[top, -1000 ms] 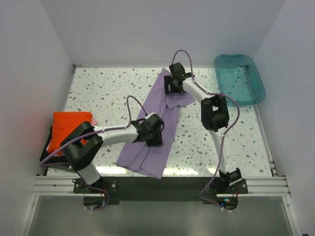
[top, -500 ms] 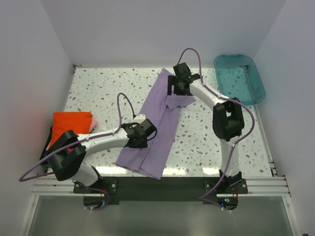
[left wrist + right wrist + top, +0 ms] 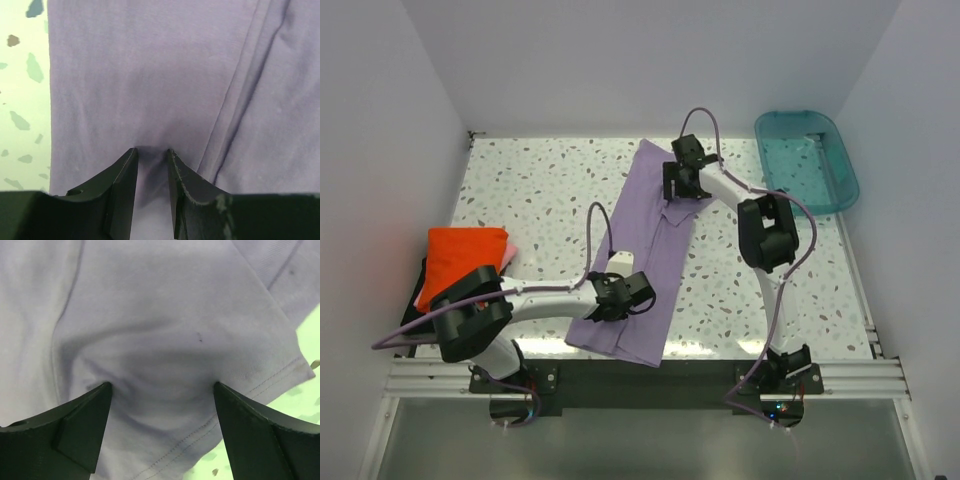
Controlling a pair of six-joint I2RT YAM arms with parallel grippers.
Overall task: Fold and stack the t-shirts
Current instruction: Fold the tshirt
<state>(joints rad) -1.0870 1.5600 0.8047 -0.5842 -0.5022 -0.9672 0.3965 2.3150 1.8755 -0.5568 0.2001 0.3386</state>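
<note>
Overhead, the lavender t-shirt (image 3: 645, 240) lies as a long folded strip across the middle of the worktop (image 3: 540, 190). At the left edge the orange-red shirt (image 3: 465, 260) tops a pink one (image 3: 510, 252) and a dark one (image 3: 422, 285), a pile neither wrist view catches. Up close, the left claw (image 3: 151, 152) is partly open, pressing on lavender cloth near the strip's lower end. The right claw (image 3: 162, 385) stands wide, tips pressed into the upper end, gripping nothing. Upper right, the teal tub (image 3: 850, 185) stands well apart from the shirts.
</note>
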